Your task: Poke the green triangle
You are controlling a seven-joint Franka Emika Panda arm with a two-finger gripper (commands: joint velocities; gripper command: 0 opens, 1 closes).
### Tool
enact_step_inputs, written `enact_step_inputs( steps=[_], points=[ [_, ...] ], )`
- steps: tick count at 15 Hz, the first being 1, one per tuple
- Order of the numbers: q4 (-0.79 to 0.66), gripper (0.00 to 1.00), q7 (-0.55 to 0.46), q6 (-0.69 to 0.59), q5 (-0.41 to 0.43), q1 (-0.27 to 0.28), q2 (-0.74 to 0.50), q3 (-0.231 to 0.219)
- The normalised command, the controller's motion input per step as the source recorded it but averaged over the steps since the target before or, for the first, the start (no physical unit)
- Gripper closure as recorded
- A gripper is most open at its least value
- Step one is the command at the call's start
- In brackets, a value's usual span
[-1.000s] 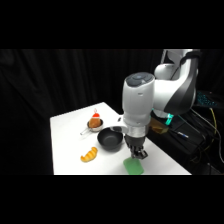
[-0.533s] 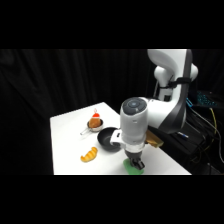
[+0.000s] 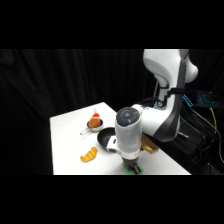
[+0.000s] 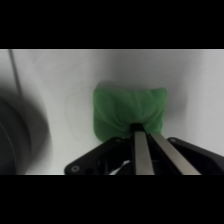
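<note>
- Black curtain fills the backdrop in your side view; below it the white table [image 3: 67, 130] carries everything.
- Your arm comes over from its base at upper right, and the white wrist housing points straight down near the table's front edge.
- Gripper [image 4: 141, 131]: in the wrist view your two fingers [image 4: 140, 150] lie side by side with no visible gap, so read them as pinched together, holding nothing.
- Green triangle [image 4: 129, 114]: directly under the fingertips. The tips meet its near edge, and its surface looks puckered into creases that fan out from that contact point.
- In the side view you only get a green sliver of it [image 3: 134, 170] below the wrist housing; the rest is hidden by the arm.
- Black bowl [image 3: 106, 138]: just beside the fingers, on the far side of them in the side view; it shows as a dark blurred mass at the left edge of your wrist view, not touching the block.
- Orange croissant toy [image 3: 89, 154]: well to the left of the fingers in the side view, lying flat on the table, apart from the bowl.
- Small red-and-brown toy [image 3: 95, 121]: beyond the bowl, farthest from the fingers; too blurred to name.
- Cables and dark equipment [image 3: 200, 130] sit off the table at right.
</note>
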Motion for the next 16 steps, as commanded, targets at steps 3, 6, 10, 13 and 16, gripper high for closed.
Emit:
enact_step_inputs(
  steps=[3,6,10,13,16],
  points=[
    [-0.12,0.96,0.03,-0.03,0.038,0.087,-0.16,-0.053],
    [-0.26,0.96,-0.01,-0.06,0.054,0.048,-0.4,-0.017],
    [-0.3,0.96,0.03,-0.16,0.031,0.032,-0.53,-0.009],
    [-0.26,0.95,0.06,-0.27,0.001,-0.008,-0.57,0.021],
    [-0.22,0.65,0.05,-0.24,-0.025,-0.06,-0.56,0.062]
  ],
)
